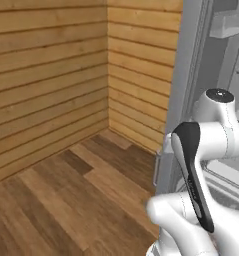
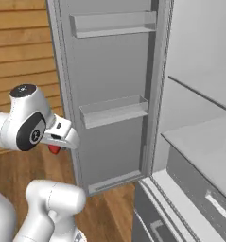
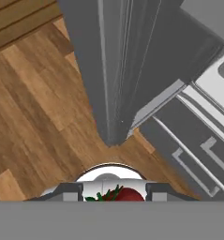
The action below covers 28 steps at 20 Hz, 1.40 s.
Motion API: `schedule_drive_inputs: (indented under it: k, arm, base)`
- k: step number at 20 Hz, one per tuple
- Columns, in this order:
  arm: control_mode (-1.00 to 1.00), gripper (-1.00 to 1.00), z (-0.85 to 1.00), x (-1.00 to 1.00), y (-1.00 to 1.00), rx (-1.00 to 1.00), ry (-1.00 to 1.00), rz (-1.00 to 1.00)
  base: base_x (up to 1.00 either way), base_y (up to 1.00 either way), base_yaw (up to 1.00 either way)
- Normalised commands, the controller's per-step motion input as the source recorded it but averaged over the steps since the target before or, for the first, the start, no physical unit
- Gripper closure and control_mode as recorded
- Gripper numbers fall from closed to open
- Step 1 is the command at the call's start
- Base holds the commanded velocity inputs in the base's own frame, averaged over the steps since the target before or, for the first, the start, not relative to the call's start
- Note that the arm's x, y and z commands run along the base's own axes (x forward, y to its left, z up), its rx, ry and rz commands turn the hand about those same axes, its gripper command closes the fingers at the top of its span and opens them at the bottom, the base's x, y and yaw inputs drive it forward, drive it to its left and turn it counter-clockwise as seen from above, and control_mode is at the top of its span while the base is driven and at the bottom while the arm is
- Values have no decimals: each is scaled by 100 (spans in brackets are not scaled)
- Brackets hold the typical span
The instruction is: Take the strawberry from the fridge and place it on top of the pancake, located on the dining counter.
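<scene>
Across the right half of the right base view stands the fridge (image 2: 115,94), its door swung open, white shelves bare, plank floor (image 1: 66,200) and wooden walls beyond. At lower left there, the end effector (image 2: 57,146) is clamped on the strawberry (image 2: 54,150). That berry looks light, soft and easily bruised; a gentle squeeze across its middle suits.

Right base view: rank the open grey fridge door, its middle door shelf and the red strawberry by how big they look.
1. Open light-grey fridge door
2. Middle grey door shelf
3. Tiny red strawberry, held at the jaws, partly hidden by them.
</scene>
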Motion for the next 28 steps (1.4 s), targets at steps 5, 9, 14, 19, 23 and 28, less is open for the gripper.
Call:
schedule_drive_inputs:
  k: [5,9,14,19,23,28]
  arm:
    - [100,100,0,0,0,0,0,0]
    - [100,100,0,0,0,0,0,0]
    - [100,100,0,0,0,0,0,0]
    - [100,100,0,0,0,0,0,0]
    - [100,100,0,0,0,0,0,0]
    - [100,100,0,0,0,0,0,0]
  base:
    - [-65,61,70]
    - [-57,68,70]
    - [-15,41,55]
    - [46,13,8]
    - [96,0,-8]
    - [100,0,-15]
